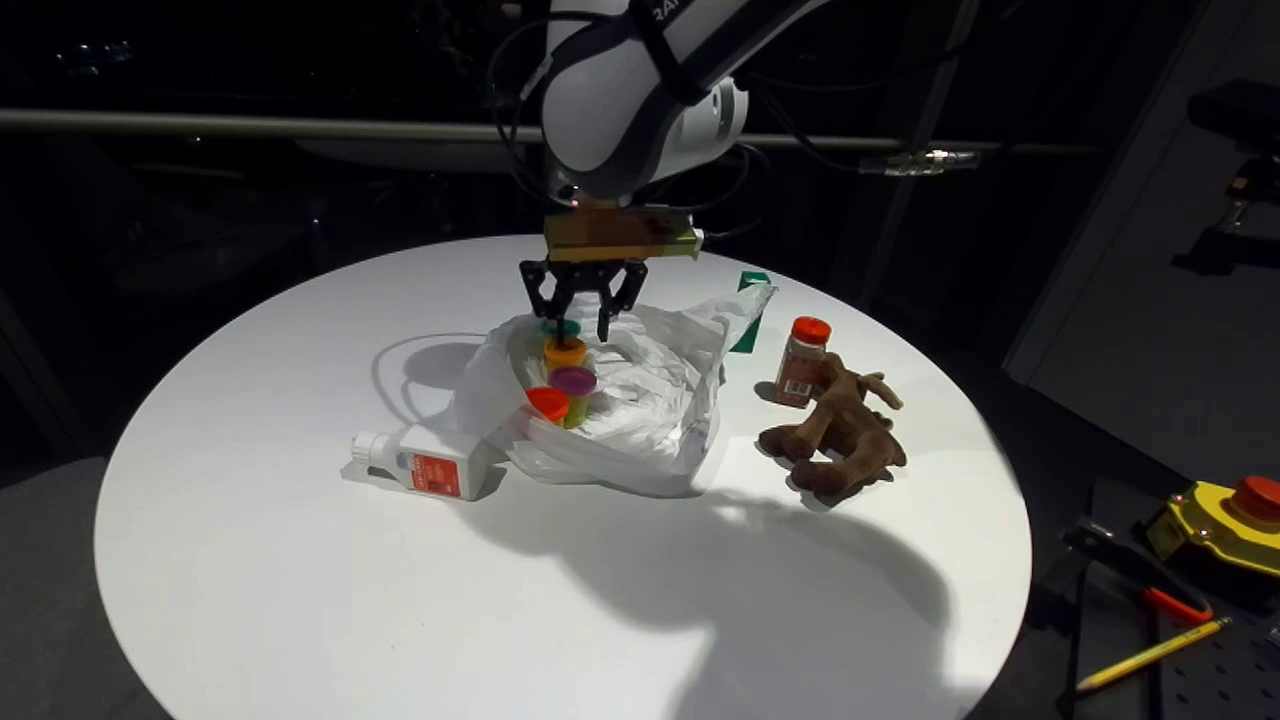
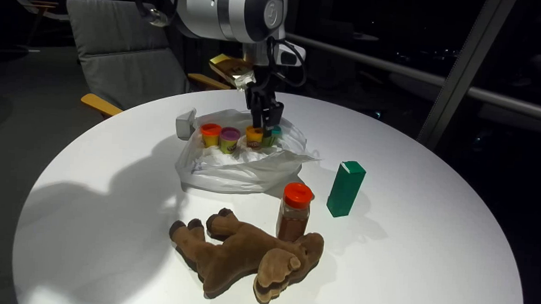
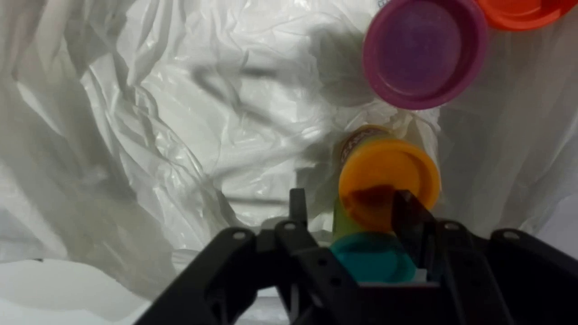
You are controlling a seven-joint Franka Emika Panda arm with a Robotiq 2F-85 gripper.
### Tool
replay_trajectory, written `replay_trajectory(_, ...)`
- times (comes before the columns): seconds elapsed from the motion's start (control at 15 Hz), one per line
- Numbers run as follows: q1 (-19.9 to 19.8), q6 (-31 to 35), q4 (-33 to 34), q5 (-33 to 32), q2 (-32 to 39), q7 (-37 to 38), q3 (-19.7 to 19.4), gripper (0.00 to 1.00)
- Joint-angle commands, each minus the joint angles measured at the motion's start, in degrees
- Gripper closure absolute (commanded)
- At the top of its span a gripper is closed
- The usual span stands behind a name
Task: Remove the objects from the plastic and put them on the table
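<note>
Two letters, "RA", can be read on the robot arm point(image 1: 600, 115), close to the top edge of an exterior view. The orange-lidded cup point(image 2: 253, 143) and the purple-lidded cup point(image 2: 229, 143) have writing on their sides, but it is too blurred to be read with certainty. On the white bottle point(image 1: 425, 464), which lies on its side, there is a red label with small pale text, also not readable. The red-capped bottle point(image 1: 797, 370) shows a barcode-like print. Some bluish print is on the plastic bag point(image 1: 620, 472), too small to make out.

The end effector point(image 1: 582, 340) has its fingers moderately apart, with a clear gap between the tips, and it points down into the bag. In the wrist view, one finger covers a part of the orange lid; whether it touches this lid, I cannot tell.

The two cups with writing, together with the red-lidded cup point(image 2: 210, 138) and the teal-lidded cup point(image 3: 372, 257), sit inside the bag, on the round white surface point(image 1: 300, 600). Outside of the bag, the brown plush animal point(image 2: 244, 252) lies on the surface, just beside the upright red-capped bottle. The green box point(image 2: 346, 188) stands near this bottle.
</note>
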Motion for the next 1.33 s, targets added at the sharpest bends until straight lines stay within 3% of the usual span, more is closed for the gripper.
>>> replay_trajectory(0.0,0.8,-0.6,1.9,0.0,0.1,-1.0,0.0,0.15)
replay_trajectory(0.07,1.4,-0.4,1.6,-0.4,-0.3,-0.5,-0.3,0.06)
replay_trajectory(0.2,2.2,-0.4,1.2,-0.9,-1.0,-0.7,-0.3,0.00)
replay_trajectory(0.53,1.2,-2.3,3.4,0.6,0.6,-3.3,1.3,0.00)
replay_trajectory(0.6,2.5,-0.7,1.1,-0.1,-0.2,-1.0,0.1,0.00)
replay_trajectory(1.27,2.4,-0.4,0.9,0.0,0.2,-1.0,-0.1,0.00)
